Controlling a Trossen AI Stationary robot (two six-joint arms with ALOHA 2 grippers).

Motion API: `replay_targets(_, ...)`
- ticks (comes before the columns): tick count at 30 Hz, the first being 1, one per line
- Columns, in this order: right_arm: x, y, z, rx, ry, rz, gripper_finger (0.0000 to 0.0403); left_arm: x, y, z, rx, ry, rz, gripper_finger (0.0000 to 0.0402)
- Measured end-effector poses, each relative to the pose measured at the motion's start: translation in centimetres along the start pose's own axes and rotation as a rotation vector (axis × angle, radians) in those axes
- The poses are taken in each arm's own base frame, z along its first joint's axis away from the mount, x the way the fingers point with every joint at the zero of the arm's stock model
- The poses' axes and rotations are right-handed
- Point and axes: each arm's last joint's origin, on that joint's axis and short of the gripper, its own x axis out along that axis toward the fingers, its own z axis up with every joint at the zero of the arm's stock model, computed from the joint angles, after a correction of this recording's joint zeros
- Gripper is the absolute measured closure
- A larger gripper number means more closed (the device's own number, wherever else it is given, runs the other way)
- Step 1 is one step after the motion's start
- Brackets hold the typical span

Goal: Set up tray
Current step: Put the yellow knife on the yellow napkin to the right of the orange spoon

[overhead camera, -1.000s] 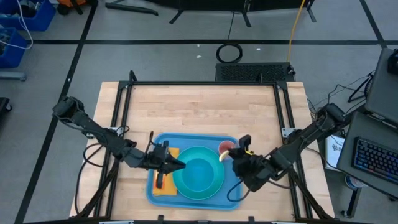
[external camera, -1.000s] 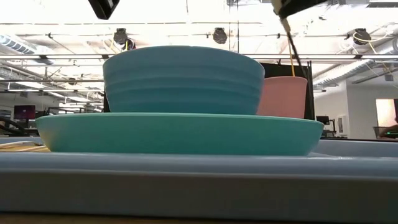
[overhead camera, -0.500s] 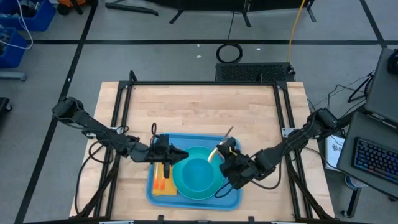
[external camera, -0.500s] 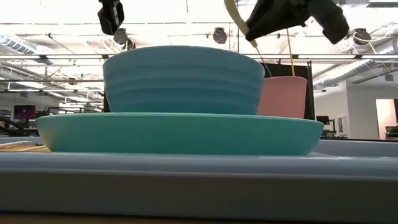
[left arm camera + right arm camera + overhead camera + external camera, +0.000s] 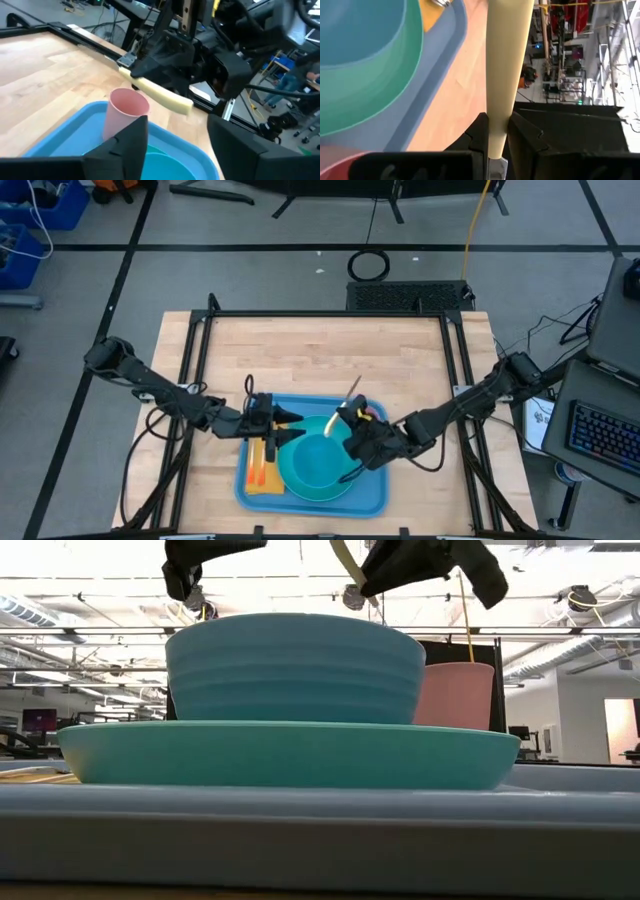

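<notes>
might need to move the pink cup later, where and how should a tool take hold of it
Grip the pink cup at its rim, coming from above: it stands upright, mouth open, in a corner of the tray. One finger inside and one outside the thin wall looks best. The bowl sits close beside it, so a side approach seems cramped.

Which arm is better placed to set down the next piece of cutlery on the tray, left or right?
Right, most likely. The right gripper is shut on a cream-handled utensil and hangs above the bowl on the tray. The left gripper is open and holds nothing, over the napkin.
</notes>
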Motion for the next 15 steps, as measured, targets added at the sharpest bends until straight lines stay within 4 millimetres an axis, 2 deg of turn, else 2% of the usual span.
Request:
replay_targets(5,1.2,-0.7,-0.4,-0.002,0.002,0.008,0.0365,0.7,0.7,-0.2,0.001,0.024,0.010,0.0173)
replay_targets(11,2.2,-1.2,-0.9,-0.015,0.012,0.017,0.0365,1.6,1.3,-0.6,-0.022,0.031,0.017,0.0172)
replay_targets(15,2.4,-1.3,-0.9,-0.024,-0.006,0.031,0.0365,1.7,1.4,-0.1,-0.042,0.010,0.013,0.0172)
